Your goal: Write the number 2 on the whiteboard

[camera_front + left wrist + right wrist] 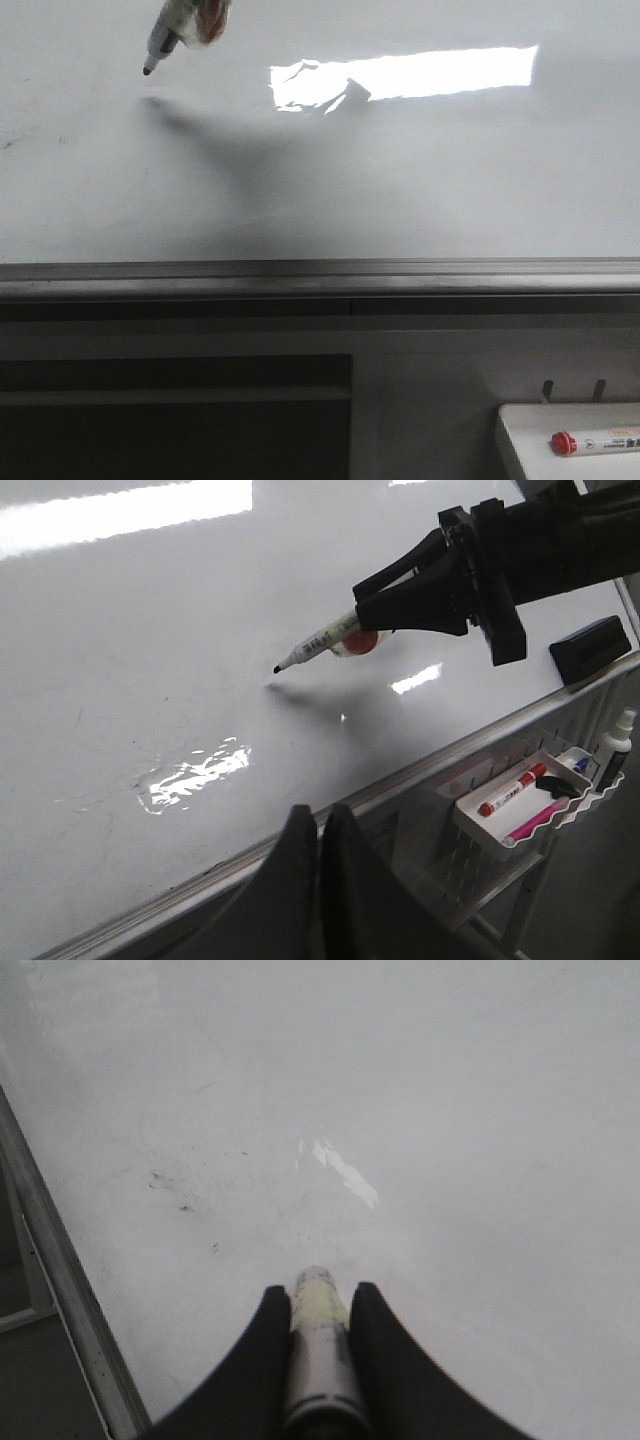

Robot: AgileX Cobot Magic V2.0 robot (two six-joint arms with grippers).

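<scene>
The whiteboard (400, 170) fills the upper front view, glossy white with only faint smudges; it also shows in the left wrist view (150, 630) and the right wrist view (450, 1110). No number 2 shows on it. My right gripper (365, 595) is shut on a white marker (320, 645), uncapped, with its dark tip pointing at the board and very close to it, its shadow just beside it. The marker shows at the top left of the front view (165, 40) and between the right fingers (318, 1310). My left gripper (318, 815) is shut and empty, over the board's lower rail.
A grey metal rail (320, 270) runs along the board's lower edge. A small white tray (520, 425) below right holds a red-capped marker (600, 441). A black eraser (590, 645) sits on the board near the rail, and a small bottle (615, 745) stands beside the tray.
</scene>
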